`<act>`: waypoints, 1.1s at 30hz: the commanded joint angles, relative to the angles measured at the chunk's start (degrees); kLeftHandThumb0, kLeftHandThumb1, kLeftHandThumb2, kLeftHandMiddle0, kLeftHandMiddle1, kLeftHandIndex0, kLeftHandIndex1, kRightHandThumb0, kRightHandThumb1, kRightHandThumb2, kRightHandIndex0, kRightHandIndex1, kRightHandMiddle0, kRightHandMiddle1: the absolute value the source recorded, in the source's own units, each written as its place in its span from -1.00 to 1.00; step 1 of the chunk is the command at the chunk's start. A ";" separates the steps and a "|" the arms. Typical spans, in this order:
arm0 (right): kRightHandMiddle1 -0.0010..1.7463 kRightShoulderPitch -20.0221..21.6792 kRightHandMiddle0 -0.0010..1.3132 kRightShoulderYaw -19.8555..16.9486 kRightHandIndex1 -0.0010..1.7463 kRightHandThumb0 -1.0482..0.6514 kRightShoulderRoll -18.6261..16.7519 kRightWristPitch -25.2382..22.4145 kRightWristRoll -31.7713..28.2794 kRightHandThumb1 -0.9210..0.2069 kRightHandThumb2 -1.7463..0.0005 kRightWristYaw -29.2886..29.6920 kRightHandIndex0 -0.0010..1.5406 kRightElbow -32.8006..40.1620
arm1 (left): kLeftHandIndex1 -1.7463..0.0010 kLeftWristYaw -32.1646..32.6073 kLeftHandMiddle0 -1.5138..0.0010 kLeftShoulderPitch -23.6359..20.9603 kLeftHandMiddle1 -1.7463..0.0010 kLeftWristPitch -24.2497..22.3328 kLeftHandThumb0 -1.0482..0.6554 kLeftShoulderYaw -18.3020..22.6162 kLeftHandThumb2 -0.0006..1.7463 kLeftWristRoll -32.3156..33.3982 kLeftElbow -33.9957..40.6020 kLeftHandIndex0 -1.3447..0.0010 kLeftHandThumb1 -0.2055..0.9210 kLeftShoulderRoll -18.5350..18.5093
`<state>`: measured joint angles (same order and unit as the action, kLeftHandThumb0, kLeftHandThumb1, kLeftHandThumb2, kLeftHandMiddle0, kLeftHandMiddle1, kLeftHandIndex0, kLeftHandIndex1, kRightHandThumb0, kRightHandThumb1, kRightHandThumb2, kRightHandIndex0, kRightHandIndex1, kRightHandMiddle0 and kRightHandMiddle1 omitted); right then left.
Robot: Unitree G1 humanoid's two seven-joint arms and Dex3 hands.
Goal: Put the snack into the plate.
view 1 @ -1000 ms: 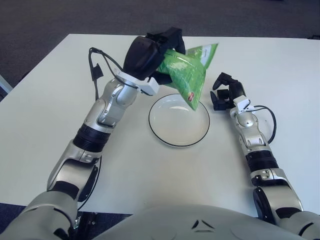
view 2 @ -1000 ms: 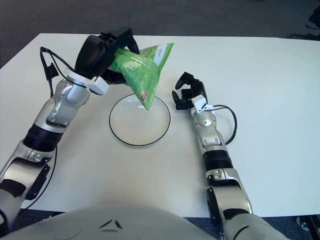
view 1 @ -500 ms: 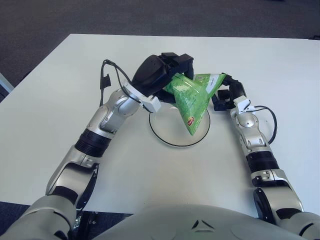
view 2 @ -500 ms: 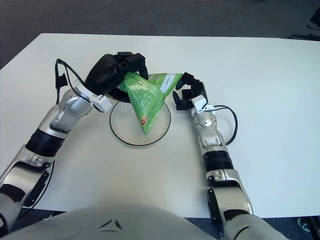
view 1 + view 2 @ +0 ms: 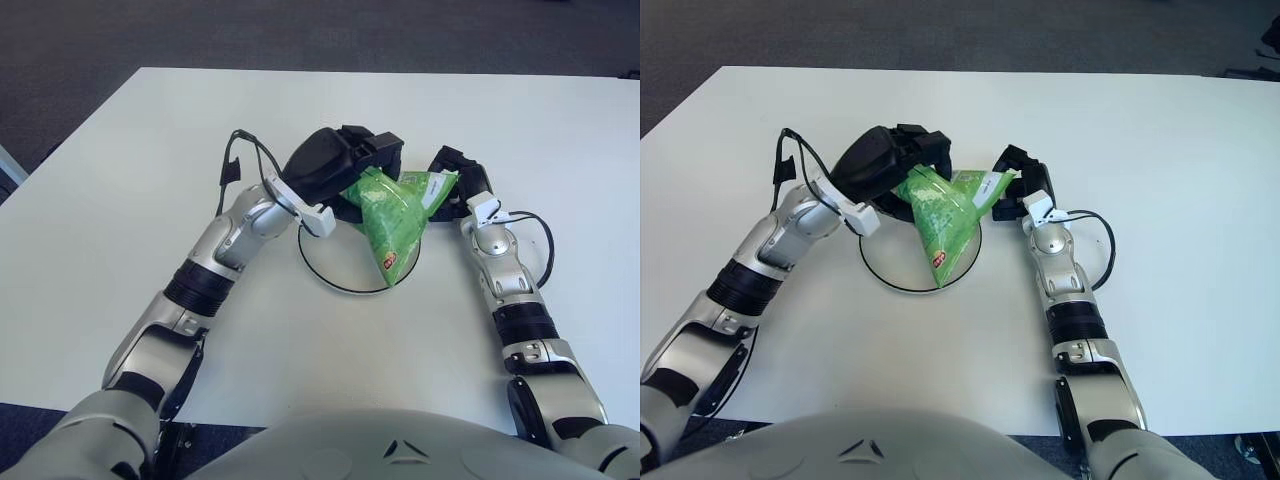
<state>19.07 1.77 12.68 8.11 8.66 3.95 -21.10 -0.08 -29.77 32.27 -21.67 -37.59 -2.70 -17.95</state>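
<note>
On the white table (image 5: 120, 160), the right hand (image 5: 455, 175) sits just beside the plate (image 5: 320, 272), partly hidden behind the bag; I cannot tell about its fingers. The left hand (image 5: 345, 170) grips the green snack bag (image 5: 392, 215) over the plate. The bag hangs long-ways, its pointed end down.

Left hand (image 5: 345, 175): we see it lower and further right in the frame than a second ago, now over the plate's far rim.
Snack bag (image 5: 393, 215): gripped by that hand, it has dropped from above the plate; its lower corner now reaches the near rim.
Plate (image 5: 325, 275): more of it is covered by arm and bag.
Right hand (image 5: 455, 175): now partly hidden behind the bag's upper corner.
</note>
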 commanded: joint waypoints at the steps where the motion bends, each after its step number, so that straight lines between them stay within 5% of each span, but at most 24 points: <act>1: 1.00 -4.03 0.06 1.55 1.00 -0.38 -0.30 -2.78 1.75 0.24 -0.64 -0.82 0.75 -4.09 | -1.00 0.49 -0.73 1.82 -1.00 -0.88 -0.36 -1.38 0.59 -2.79 -0.49 0.02 -0.17 0.56; 9: 1.00 -3.78 0.08 1.80 1.00 -0.39 -0.31 0.90 2.36 0.27 -0.67 -0.25 0.77 -6.03 | -1.00 -0.81 -0.68 3.03 -1.00 -3.01 -0.36 -3.58 0.58 -7.59 -2.02 0.02 -0.17 -0.42; 19: 1.00 -3.45 0.08 1.27 1.00 -0.39 -1.30 -0.71 1.36 0.27 -0.67 -0.36 0.77 -6.00 | -1.00 -0.23 -0.55 4.31 -1.00 -3.21 -0.35 -6.62 0.57 -10.04 -5.46 0.04 -0.15 -0.81; 29: 1.00 -2.79 0.04 1.56 1.00 -0.37 -1.07 -0.10 1.51 0.21 -0.62 -1.10 0.77 -7.67 | -1.00 -8.14 -0.14 4.60 -1.00 -7.85 -0.23 -8.24 -0.02 -10.32 -3.25 0.49 0.56 -2.84; 33: 1.00 -2.79 0.03 1.83 1.00 -0.37 -1.08 0.09 2.12 0.20 -0.61 -0.59 0.77 -7.45 | -1.00 -18.53 0.21 3.70 -1.00 -9.44 -0.20 -8.43 -0.26 -5.00 -1.65 0.62 0.83 -5.37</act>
<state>20.77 2.25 12.55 11.35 9.88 4.44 -24.31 -6.46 -28.33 25.65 -27.49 -44.61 -2.43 -19.51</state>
